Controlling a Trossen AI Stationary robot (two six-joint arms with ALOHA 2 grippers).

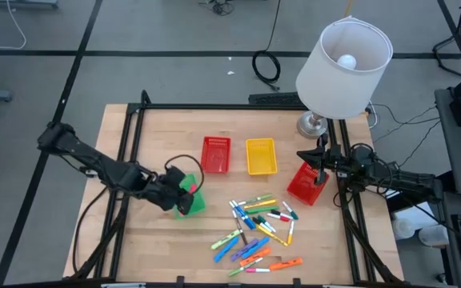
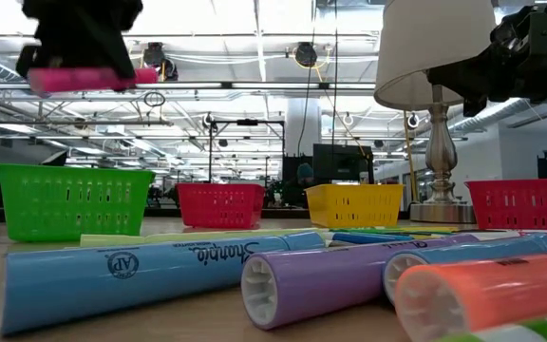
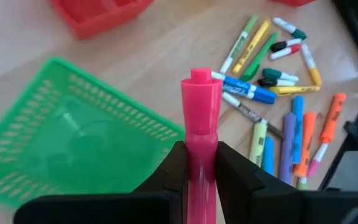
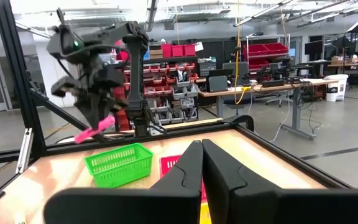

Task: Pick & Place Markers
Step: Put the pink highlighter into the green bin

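My left gripper [image 1: 184, 192] is shut on a pink marker [image 3: 201, 112] and hangs over the green mesh basket [image 1: 195, 200]. The low view shows the marker [image 2: 88, 78] well above that basket [image 2: 74, 199]. Many markers [image 1: 258, 228] in several colours lie loose on the table toward its near edge. My right gripper [image 1: 320, 164] is shut and empty above the tilted red basket [image 1: 306, 184] at the right. Its fingers [image 4: 202, 165] are closed together. My left gripper pinches the pink marker's barrel [image 3: 201, 140] between its two fingers [image 3: 173, 168], with the capped end [image 3: 201, 81] sticking out past them. The fingers come from above. The marker is lifted clear over the green basket and lies about level in the low view.
A second red basket [image 1: 216, 154] and a yellow basket [image 1: 261, 156] stand side by side toward the far edge. A lamp with a white shade [image 1: 342, 68] stands at the far right corner. Black frame rails [image 1: 126, 152] run along the table's sides.
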